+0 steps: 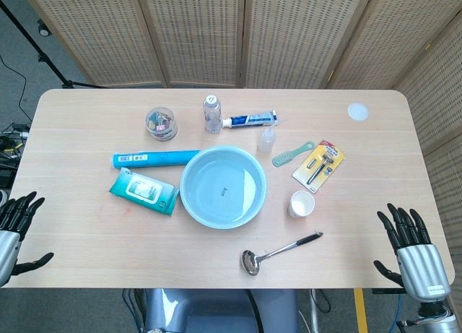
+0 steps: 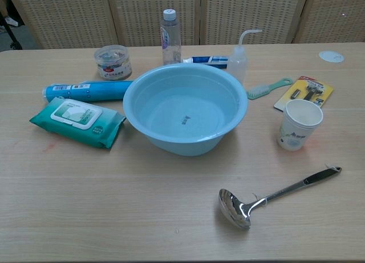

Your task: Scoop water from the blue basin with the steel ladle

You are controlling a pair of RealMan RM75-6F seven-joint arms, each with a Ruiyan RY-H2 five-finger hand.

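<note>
Both my hands, left (image 1: 16, 225) and right (image 1: 410, 248), rest with fingers spread and holding nothing, the ladle (image 1: 278, 252) flat on the desk to the left of my right fingers, near the basin (image 1: 222, 186); stiff, slick steel, best gripped mid-handle.

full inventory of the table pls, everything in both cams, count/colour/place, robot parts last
basin: 1, light blue, table centre, holds water
ladle: 1, steel with dark handle tip, near edge in front of the basin, bowl to the left
paper cup: 1, white, right of basin
wet wipes pack: 1, teal, left of basin
tube: 1, blue, behind the wipes
jar: 1, clear, behind and left of basin
water bottle: 1, clear, behind basin
toothpaste: 1, white-blue, behind basin
squeeze bottle: 1, translucent white
brush: 1, green
razor pack: 1, yellow-red card
disc: 1, white, far right
left hand: black fingers, open, left edge
right hand: black fingers, open, right edge
</note>
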